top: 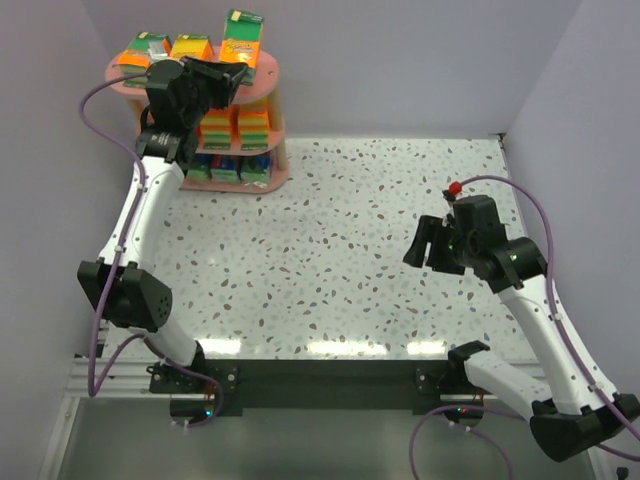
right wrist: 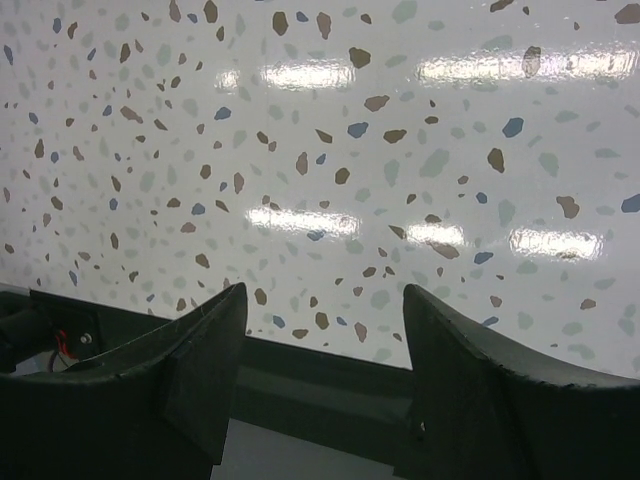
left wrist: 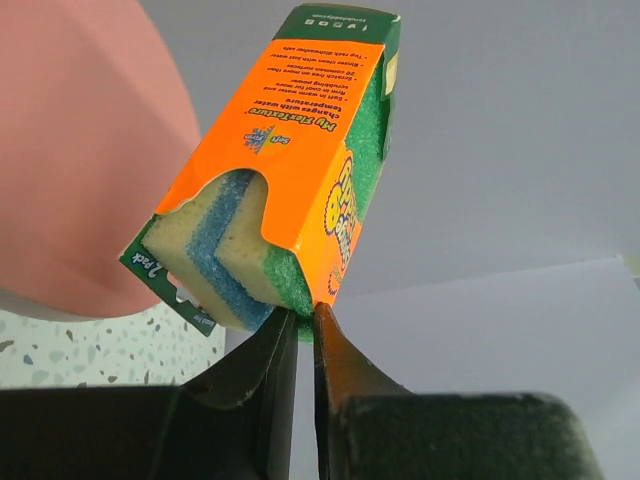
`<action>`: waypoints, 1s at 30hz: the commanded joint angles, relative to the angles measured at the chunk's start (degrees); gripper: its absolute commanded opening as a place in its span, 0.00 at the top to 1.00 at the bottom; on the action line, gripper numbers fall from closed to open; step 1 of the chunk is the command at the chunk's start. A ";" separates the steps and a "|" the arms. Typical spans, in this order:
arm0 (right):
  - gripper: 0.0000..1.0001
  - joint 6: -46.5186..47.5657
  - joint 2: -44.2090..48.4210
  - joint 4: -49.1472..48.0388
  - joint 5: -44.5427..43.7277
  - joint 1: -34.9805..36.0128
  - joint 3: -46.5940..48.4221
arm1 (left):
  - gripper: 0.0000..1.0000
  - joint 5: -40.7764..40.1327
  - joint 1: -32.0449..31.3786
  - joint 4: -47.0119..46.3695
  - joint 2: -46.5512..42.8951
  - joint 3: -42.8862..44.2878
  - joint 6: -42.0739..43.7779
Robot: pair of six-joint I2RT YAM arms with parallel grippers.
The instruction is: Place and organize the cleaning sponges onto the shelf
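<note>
— Item one, the shelf (top: 113,70): what stands on it?

— Top board: two orange cleaning sponges (top: 192,47). A third, an upright pack (top: 243,35) (left wrist: 290,170), is held above it at the right by the left fingers. Middle board: orange packs in two piles. Bottom board: three blue-green packs (top: 226,167) in a row. Every other pack I can see is on the shelf.

— So what is left?

— Little, by my reckoning. The placing looks nearly done. Only the upright pack still needs setting down on the top board, in line with its neighbours.

— Item two, the left fingers (top: 228,75) (left wrist: 292,345)?

— At the front of the shelf's top board, just below that upright pack. Seen from the wrist, the pack's lower corner sits right at their tips. They are drawn nearly together, with a thin slit between them. They pinch the pack.

— Item three, the right fingers (top: 420,245) (right wrist: 205,345)?

— Well away from the shelf, over the speckled tabletop (top: 350,260). They are spread wide, with nothing between them.
</note>
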State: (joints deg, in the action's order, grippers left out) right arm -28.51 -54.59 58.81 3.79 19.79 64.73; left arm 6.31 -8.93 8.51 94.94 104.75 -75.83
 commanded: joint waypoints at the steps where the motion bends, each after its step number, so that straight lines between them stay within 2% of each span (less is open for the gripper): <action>1: 0.33 -0.67 0.89 0.34 0.34 -0.28 -0.92 | 1.00 3.18 2.51 -1.66 -3.09 -2.88 -4.23; 6: 0.34 -0.67 0.97 0.34 0.51 -0.28 -1.36 | 1.00 2.40 3.92 -1.30 -4.32 -6.66 -5.99; 10: 0.34 -0.58 1.06 0.26 0.78 -0.28 -1.45 | 1.00 3.18 5.32 -4.99 -4.24 -10.09 -8.10; 27: 0.34 -0.32 0.27 -0.53 0.60 -0.28 -1.54 | 1.00 4.15 6.12 -7.64 0.16 -9.21 -10.91; 30: 0.34 -0.14 0.01 -0.45 0.60 -0.28 -1.19 | 0.92 4.59 6.55 -7.63 1.12 -8.51 -11.35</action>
State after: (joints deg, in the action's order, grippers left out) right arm -28.49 -54.39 59.07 4.01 19.79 62.61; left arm 9.63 -3.31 3.53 95.07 94.98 -86.28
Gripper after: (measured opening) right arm 0.665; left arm 0.140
